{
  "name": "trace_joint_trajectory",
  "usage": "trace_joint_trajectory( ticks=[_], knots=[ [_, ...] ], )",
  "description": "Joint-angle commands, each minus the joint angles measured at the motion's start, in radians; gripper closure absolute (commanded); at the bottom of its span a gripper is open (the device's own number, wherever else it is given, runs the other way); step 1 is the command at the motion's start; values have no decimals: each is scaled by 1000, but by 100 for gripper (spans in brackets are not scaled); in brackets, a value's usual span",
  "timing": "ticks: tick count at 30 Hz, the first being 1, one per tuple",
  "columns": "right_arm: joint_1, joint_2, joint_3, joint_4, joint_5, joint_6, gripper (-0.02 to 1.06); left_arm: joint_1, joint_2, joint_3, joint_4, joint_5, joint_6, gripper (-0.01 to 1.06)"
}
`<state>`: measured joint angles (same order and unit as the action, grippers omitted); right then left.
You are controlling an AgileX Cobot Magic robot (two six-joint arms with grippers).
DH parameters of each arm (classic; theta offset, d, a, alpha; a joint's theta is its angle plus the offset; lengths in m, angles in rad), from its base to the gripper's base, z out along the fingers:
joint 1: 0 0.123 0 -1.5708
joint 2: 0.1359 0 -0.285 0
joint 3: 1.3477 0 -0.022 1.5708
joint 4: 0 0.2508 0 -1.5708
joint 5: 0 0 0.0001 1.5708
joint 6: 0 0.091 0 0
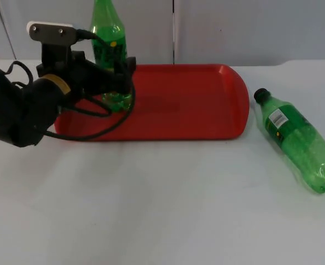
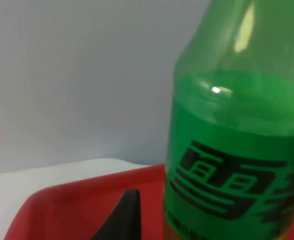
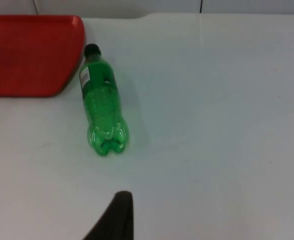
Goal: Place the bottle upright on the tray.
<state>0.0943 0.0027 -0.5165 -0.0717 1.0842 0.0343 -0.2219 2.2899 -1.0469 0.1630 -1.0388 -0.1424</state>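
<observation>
Jaws of the left gripper point(image 1: 117, 83) are open around an upright green bottle point(image 1: 109, 38) standing at the red tray's point(image 1: 195, 105) left end, arm reaching level, while the right wrist view adds a second bottle point(image 3: 101, 114) lying cap toward the tray; right gripper's jaw state: cannot tell.

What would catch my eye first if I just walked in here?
Probably the red tray at the back of the white table, where the left gripper is at an upright green bottle. A second green bottle lies on its side on the table, right of the tray.
</observation>
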Motion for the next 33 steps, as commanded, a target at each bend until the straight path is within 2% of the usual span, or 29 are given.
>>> trace_joint_trajectory(
  ticks=[1,14,16,19,20,22,24,25,26,29,30,33],
  knots=[
    [-9,-3,2,2,-6,-4,0,2,-54,63,5,-13,6,0],
    [-9,-3,2,2,-6,-4,0,2,-272,308,-2,5,6,0],
    [-9,-3,2,2,-6,-4,0,2,-344,328,-2,86,4,0],
    [-9,-3,2,2,-6,-4,0,2,-464,331,-2,304,4,0],
    [-9,-3,2,2,-6,-4,0,2,-464,331,-2,304,4,0],
    [-9,-3,2,2,-6,-4,0,2,-545,331,-2,437,4,0],
    [-9,-3,2,2,-6,-4,0,2,-633,331,-2,530,4,0],
    [-9,-3,2,2,-6,-4,0,2,-675,331,-2,570,4,0],
    [-9,-3,2,2,-6,-4,0,2,-675,331,-2,570,4,0],
    [-9,-3,2,2,-6,-4,0,2,-793,331,-2,673,4,0],
    [-9,-3,2,2,-6,-4,0,2,-793,331,-2,673,4,0],
    [-9,-3,2,2,-6,-4,0,2,-918,331,-2,782,4,0]
  ],
)
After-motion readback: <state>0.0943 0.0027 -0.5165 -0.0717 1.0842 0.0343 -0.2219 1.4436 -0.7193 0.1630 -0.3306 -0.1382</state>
